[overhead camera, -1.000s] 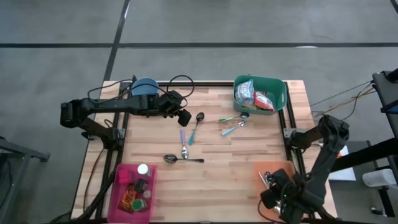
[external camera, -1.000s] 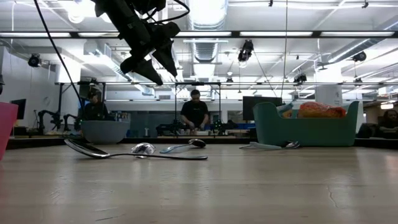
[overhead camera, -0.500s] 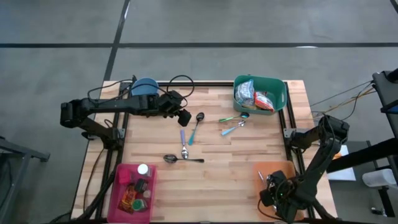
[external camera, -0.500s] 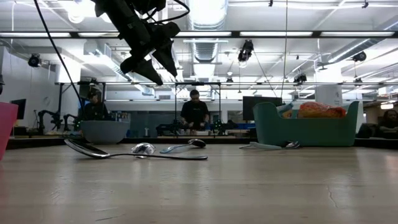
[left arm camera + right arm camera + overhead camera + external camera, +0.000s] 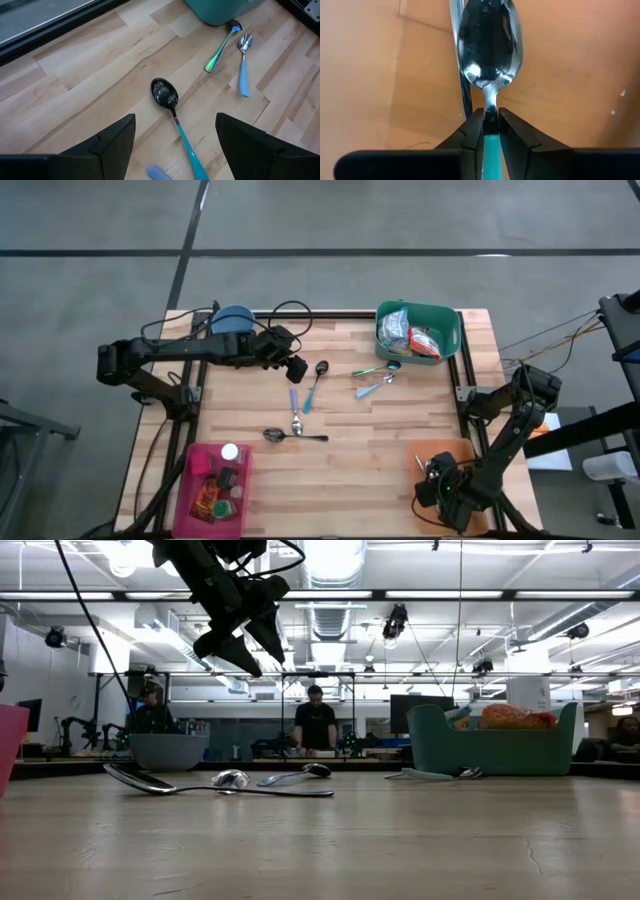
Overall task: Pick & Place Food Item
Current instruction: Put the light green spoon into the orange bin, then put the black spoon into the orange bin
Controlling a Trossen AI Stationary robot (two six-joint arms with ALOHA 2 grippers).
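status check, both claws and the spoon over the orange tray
Right claw shut on teal-handled spoon over orange tray. Left claw open, hovering above black-bowled spoon, holding nothing. Nothing seen in the way.

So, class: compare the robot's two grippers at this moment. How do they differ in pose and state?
The left gripper hangs above the table near the back, over a black-bowled spoon; the right gripper is down at the orange tray at the front right corner. The left gripper's fingers are open and hold nothing; the right gripper is shut on a teal-handled spoon. Both are dark two-finger grippers.
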